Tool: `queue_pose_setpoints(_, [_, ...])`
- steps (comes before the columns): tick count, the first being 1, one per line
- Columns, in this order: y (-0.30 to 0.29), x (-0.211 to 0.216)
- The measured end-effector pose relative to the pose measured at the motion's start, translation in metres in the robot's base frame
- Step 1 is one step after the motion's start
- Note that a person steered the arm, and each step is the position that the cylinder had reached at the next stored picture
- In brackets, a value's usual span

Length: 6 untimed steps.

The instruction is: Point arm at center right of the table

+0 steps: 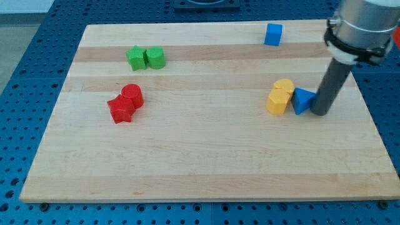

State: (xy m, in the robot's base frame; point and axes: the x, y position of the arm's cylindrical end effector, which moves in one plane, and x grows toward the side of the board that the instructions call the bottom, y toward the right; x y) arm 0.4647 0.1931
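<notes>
At the view's left of the pale wooden table top (200,162) sit a red star-shaped block (120,110) touching a red cylinder block (132,95), and above them a green star-shaped block (135,58) touching a green cylinder-like block (155,57). Toward the view's right, a blue cube (273,34) lies near the top edge, and two yellow blocks (280,97) sit against a blue triangular block (303,100). My tip (320,113) rests just beside that blue triangle, on its right, at the centre right of the board, so the pointing looks about done. There is no claw to open or close, only a stiff dark rod standing nearly upright. These small blocks likely slide easily; the triangle would shift at a nudge.
</notes>
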Motion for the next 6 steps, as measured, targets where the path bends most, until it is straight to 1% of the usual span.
queue_pose_setpoints(1, [-0.017,0.000])
queue_pose_setpoints(2, [0.006,-0.001])
queue_pose_setpoints(3, [0.080,-0.010])
queue_pose_setpoints(4, [0.092,-0.051])
queue_pose_setpoints(5, [0.089,-0.079])
queue_pose_setpoints(6, [0.074,-0.064])
